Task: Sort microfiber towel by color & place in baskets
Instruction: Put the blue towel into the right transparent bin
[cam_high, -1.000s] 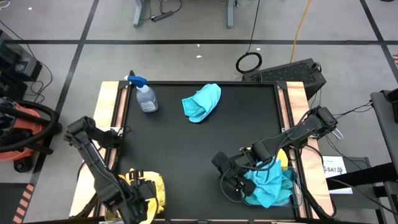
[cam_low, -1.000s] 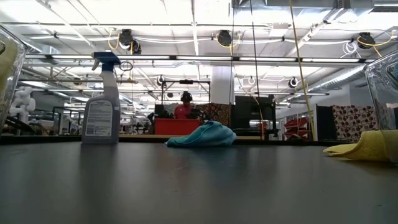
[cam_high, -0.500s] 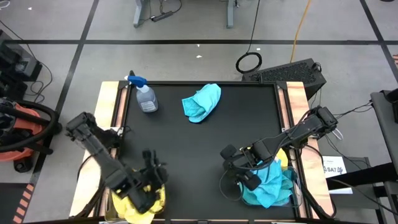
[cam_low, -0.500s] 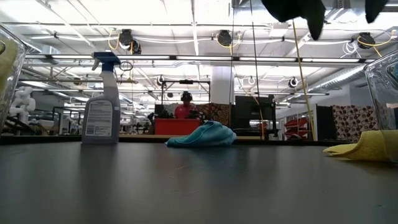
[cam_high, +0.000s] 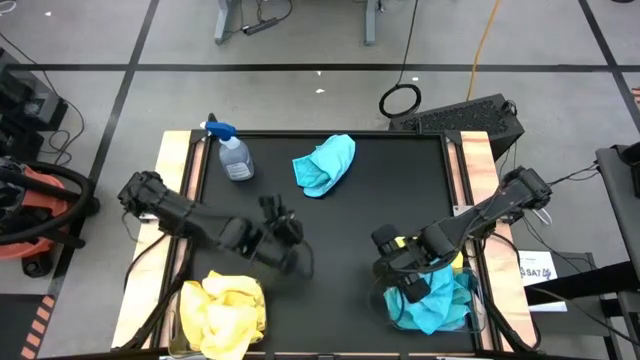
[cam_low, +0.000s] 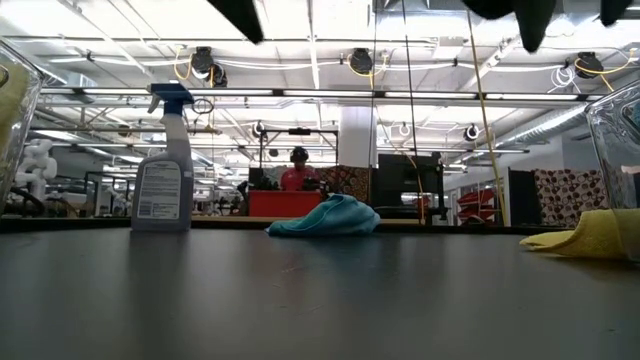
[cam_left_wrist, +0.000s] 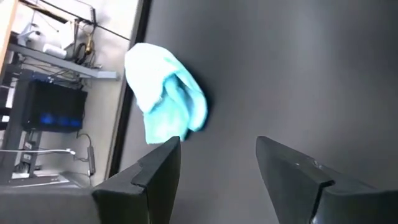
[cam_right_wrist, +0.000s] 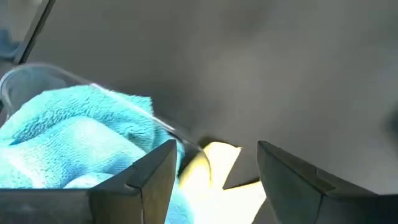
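One turquoise microfiber towel (cam_high: 325, 165) lies bunched on the black table near its far edge; it also shows in the left wrist view (cam_left_wrist: 165, 102). My left gripper (cam_high: 290, 250) hovers open over the table's middle, pointing slantwise toward that towel and holding nothing. Yellow towels (cam_high: 225, 310) fill the left basket (cam_high: 182, 318). Turquoise towels (cam_right_wrist: 74, 143) fill the right basket (cam_right_wrist: 93, 87). A yellow towel (cam_right_wrist: 217, 171) lies on the table beside that basket. My right gripper (cam_high: 392, 265) hangs open above the right basket's edge, nothing between its fingers.
A clear spray bottle (cam_high: 232, 155) with a blue trigger stands upright at the table's far left. Bare black tabletop lies between the two baskets and in front of the lone turquoise towel. A person sits far off in the room behind (cam_low: 298, 175).
My left gripper has swung from above the left basket of yellow towels toward the table's middle and far edge, turning as it went, still open. My right gripper has shifted a little toward the table's right edge and tipped further down. No towel has moved.
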